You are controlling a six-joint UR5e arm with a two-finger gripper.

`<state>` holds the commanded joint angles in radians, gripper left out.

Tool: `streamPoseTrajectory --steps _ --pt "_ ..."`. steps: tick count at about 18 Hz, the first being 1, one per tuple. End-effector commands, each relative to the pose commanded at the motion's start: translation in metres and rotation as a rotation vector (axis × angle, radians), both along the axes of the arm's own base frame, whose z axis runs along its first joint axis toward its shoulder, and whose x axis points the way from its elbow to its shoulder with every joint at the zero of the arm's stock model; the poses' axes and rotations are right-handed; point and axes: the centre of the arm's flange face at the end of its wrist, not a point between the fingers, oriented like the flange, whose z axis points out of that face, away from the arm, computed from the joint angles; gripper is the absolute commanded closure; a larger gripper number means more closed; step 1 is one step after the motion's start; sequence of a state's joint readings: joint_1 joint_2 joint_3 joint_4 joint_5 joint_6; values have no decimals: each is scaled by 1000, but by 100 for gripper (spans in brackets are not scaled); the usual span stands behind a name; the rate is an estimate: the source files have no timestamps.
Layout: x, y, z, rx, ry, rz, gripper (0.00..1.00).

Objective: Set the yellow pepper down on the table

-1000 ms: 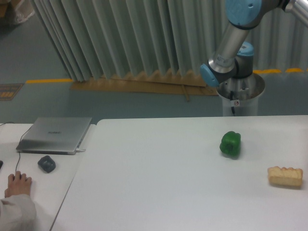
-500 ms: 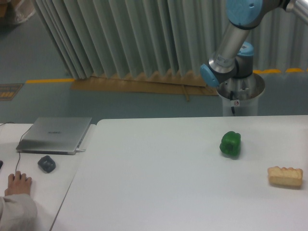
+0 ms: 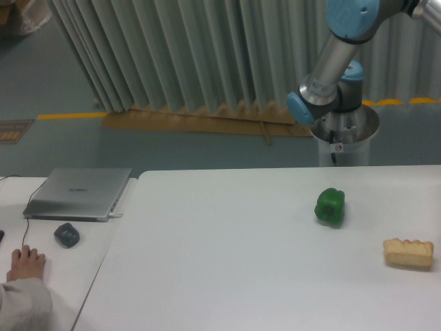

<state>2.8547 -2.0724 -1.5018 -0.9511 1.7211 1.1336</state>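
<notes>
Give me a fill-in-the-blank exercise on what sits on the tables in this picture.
1. The pepper on the table is ____ in colour.
2. The bread chunk lies to the ____ of the pepper in the picture.
3. The laptop on the side desk has its lid ____.
4. The pepper and the bread are ____, not touching.

Missing words: green; right; closed; apart

The scene is lit evenly by soft, diffuse light, and a cool greenish cast is seen throughout. Only faint shadows are cast beneath the green pepper [image 3: 330, 206] and the bread chunk [image 3: 408, 252]. Slight softness is noticed overall, without glare.
</notes>
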Motion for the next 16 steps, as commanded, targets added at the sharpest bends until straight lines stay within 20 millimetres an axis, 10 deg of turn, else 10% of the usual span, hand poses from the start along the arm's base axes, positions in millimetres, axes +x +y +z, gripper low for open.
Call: streamPoseTrajectory --steps 6,8,16 --pt "-4 1 -7 -4 -6 -3 13" --pt "-3 0 -2 -9 0 -14 53" --pt "3 0 7 -47 -1 -92 65"
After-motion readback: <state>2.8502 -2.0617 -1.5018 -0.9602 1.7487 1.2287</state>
